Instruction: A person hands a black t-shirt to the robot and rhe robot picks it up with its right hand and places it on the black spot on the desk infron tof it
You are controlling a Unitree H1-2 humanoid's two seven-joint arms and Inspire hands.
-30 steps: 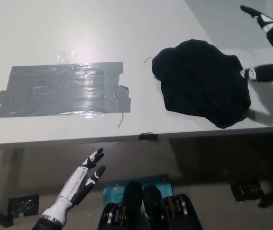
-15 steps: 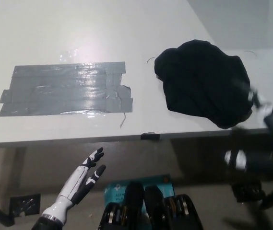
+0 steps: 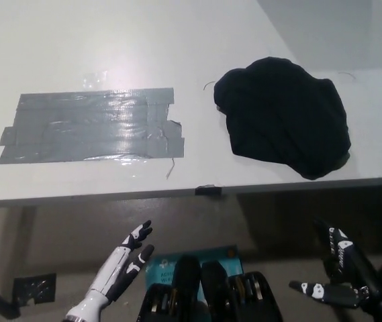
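Lying in a crumpled heap on the white table [image 3: 110, 40], the black t-shirt [image 3: 283, 115] sits toward the right side, close to the front edge, with nothing gripping it. A patch of grey tape [image 3: 90, 126] is stuck flat on the table to the left of the shirt, well apart from it, its glossy strips catching the light. Both of the robot's hands hang below the table edge, away from the tabletop. The black right hand [image 3: 338, 272] is at the lower right with its fingers [image 3: 329, 238] spread apart and nothing in them. The white left hand [image 3: 125, 258] rests at the lower left, its fingers likewise apart and empty. A small dark piece [image 3: 208, 190] sits on the front edge of the table, between tape and shirt.
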